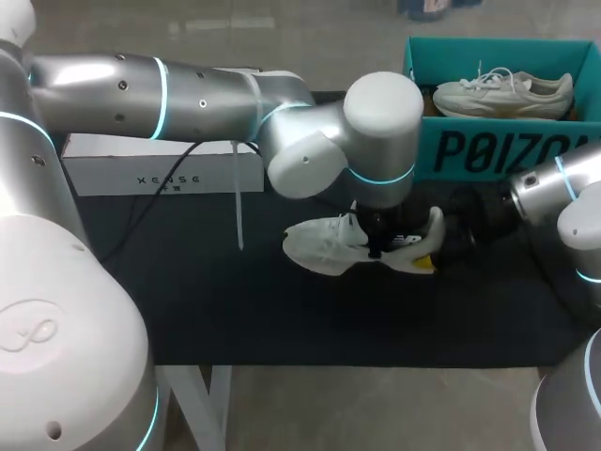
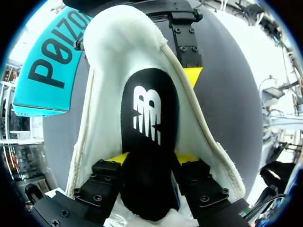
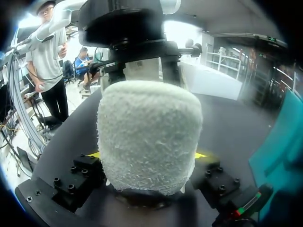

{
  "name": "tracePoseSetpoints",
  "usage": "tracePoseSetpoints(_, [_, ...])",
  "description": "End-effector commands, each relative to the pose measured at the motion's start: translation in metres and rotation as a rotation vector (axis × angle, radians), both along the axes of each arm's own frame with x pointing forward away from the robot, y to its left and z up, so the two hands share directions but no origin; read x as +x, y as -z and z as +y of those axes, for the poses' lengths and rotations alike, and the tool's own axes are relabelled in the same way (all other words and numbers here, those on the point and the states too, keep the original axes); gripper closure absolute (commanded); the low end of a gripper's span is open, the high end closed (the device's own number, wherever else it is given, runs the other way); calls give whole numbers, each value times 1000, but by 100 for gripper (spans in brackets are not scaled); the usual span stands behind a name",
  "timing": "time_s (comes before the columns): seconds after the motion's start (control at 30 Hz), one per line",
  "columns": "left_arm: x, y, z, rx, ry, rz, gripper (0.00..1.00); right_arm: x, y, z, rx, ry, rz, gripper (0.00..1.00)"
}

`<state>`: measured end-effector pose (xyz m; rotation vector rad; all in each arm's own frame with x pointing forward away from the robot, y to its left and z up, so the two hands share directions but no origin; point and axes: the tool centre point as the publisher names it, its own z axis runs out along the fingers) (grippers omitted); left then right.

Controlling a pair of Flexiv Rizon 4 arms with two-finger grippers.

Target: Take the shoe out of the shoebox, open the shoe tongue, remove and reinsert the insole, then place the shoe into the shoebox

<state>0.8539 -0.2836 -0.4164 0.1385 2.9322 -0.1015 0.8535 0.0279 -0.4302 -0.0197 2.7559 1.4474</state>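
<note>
A white shoe (image 1: 324,246) lies on the black mat, toe to the left. My left gripper (image 1: 376,246) hangs over its mouth. In the left wrist view a black insole (image 2: 149,142) with a white logo lies inside the shoe (image 2: 102,94). Its heel end rises between the spread yellow tips of my left gripper (image 2: 151,158), which is open. My right gripper (image 1: 432,242) clasps the shoe's heel from the right. In the right wrist view the fuzzy white heel (image 3: 147,137) fills the gap of that gripper (image 3: 147,154), and both fingers press its sides.
The teal shoebox (image 1: 498,150) stands at the back right with a second white shoe (image 1: 502,94) in it. A white carton (image 1: 160,164) sits at the back left. The black mat (image 1: 282,310) stretches bare toward the front edge.
</note>
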Motion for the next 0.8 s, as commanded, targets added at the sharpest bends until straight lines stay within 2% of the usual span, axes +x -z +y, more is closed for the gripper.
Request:
tracePoseSetpoints(0.03, [8, 14, -3, 30, -11, -51, 55, -4, 4, 3, -1, -4, 3, 100])
tracePoseSetpoints(0.13, [6, 16, -2, 26, -18, -36, 63, -4, 4, 3, -1, -4, 3, 100])
tracePoseSetpoints(0.2, [3, 16, -2, 31, -16, -29, 77, -4, 4, 3, -1, -4, 3, 100])
tracePoseSetpoints(0.27, [1, 16, -2, 30, -13, -16, 100, -4, 4, 3, -1, -4, 3, 100])
tracePoseSetpoints(0.57, [-4, 13, -5, 11, -3, 76, 100, -4, 4, 3, -1, -4, 3, 100])
tracePoseSetpoints(0.8, [-10, -2, -4, -18, -9, 153, 100, -4, 4, 3, -1, -4, 3, 100])
